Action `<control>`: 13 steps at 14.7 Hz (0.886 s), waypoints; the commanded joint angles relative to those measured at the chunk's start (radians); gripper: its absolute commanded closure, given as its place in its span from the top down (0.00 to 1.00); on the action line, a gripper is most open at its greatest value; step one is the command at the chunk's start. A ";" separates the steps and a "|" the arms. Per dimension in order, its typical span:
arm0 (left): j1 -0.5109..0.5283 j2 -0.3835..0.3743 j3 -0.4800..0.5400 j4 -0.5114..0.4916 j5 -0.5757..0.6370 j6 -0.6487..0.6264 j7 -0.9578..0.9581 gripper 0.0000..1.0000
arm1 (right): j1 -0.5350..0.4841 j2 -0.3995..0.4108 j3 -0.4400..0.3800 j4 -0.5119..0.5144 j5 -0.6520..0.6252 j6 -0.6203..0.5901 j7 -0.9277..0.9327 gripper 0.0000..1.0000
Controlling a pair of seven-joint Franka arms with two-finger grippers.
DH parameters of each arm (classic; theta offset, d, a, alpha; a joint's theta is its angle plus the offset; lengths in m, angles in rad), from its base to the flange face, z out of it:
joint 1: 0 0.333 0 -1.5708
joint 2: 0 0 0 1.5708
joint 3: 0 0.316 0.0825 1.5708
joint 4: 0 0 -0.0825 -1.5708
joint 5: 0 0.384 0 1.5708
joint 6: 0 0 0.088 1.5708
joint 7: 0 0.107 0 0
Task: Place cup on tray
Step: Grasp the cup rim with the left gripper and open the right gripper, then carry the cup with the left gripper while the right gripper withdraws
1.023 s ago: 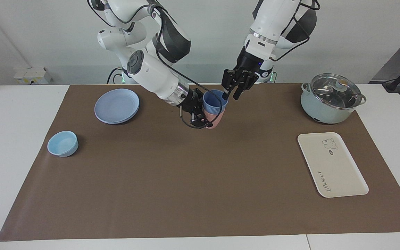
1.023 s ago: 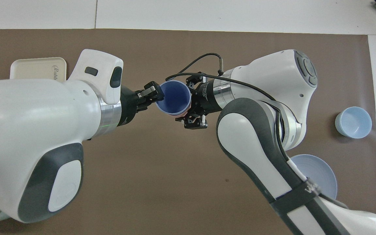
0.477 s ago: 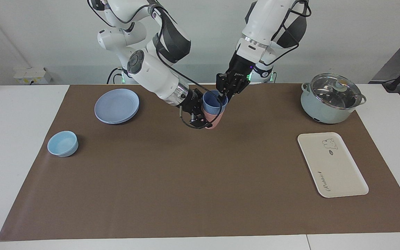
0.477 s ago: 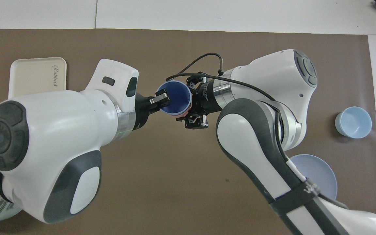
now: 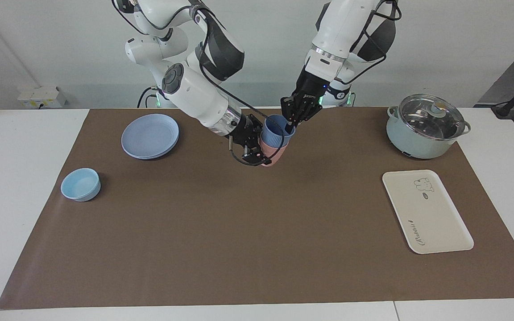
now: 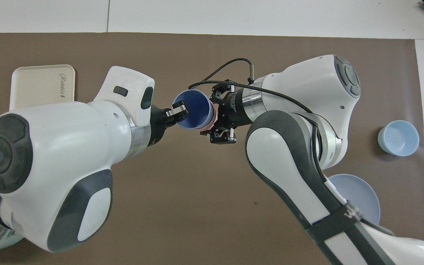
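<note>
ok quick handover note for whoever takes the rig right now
Left gripper: shut on the rim of the blue cup.
Right gripper: shut on the pink cup, which the blue cup is nested in; both are near the robots, mid-table.
Tray: bare, toward the left arm's end.
Done: blue cup gripped.
Left: pull it out of the pink cup, carry it to the tray, set it down.

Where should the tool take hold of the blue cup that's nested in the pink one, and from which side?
At the rim, from above, on the side toward the left arm's end of the table. The blue cup sits mouth-up inside the pink cup, so only its upper wall is exposed. The right tool holds the pink cup; the left tool is shut on the blue rim.
</note>
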 commanded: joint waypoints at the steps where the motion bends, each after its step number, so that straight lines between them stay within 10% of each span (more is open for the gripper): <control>1: -0.013 -0.015 0.006 0.074 0.001 -0.102 -0.013 0.00 | -0.008 -0.009 0.004 -0.002 -0.017 0.006 0.022 0.00; 13: 0.159 -0.069 0.037 0.118 0.008 -0.284 0.029 0.00 | -0.120 -0.038 -0.005 -0.043 0.002 0.019 -0.040 0.00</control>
